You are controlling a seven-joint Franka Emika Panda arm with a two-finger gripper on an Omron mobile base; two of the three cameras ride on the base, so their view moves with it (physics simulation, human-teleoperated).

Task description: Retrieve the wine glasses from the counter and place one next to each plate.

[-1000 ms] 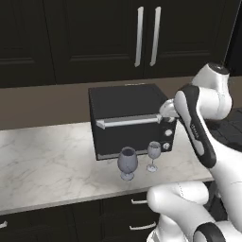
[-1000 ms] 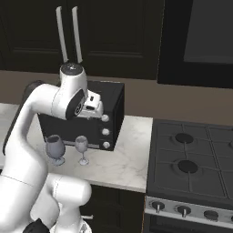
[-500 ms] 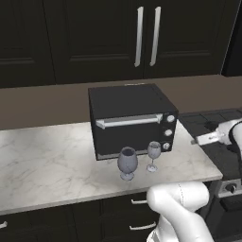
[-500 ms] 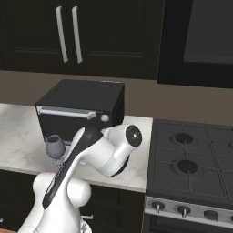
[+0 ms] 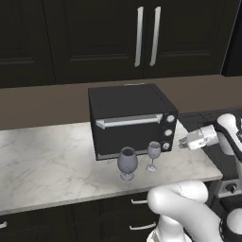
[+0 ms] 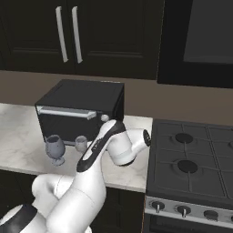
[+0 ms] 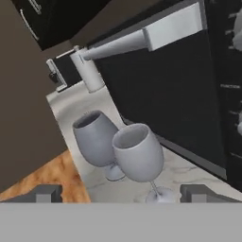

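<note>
Two grey-blue wine glasses stand on the marble counter point(image 5: 47, 160) in front of a black toaster oven. The wider glass point(image 5: 126, 163) is on the left and the narrower glass point(image 5: 153, 155) on the right. My gripper point(image 5: 182, 142) hovers low to the right of them, pointing at them and touching neither. In the hand view, the narrower glass point(image 7: 139, 153) is nearest and the wider glass point(image 7: 94, 137) just behind it. My gripper point(image 7: 123, 194) is open, with nothing between its fingertips point(image 7: 45, 193). From the right base view my arm partly covers the narrower glass point(image 6: 81, 143), beside the wider glass point(image 6: 54, 148). The plates are out of view.
The toaster oven point(image 5: 132, 118) stands right behind the glasses, its silver handle point(image 7: 142, 40) close above them. A gas stove point(image 6: 191, 164) adjoins the counter on the right. Dark cabinets line the wall.
My arm has swung down from in front of the oven to the right end of the counter. The hand now sits low beside the glasses. The glasses have not moved.
</note>
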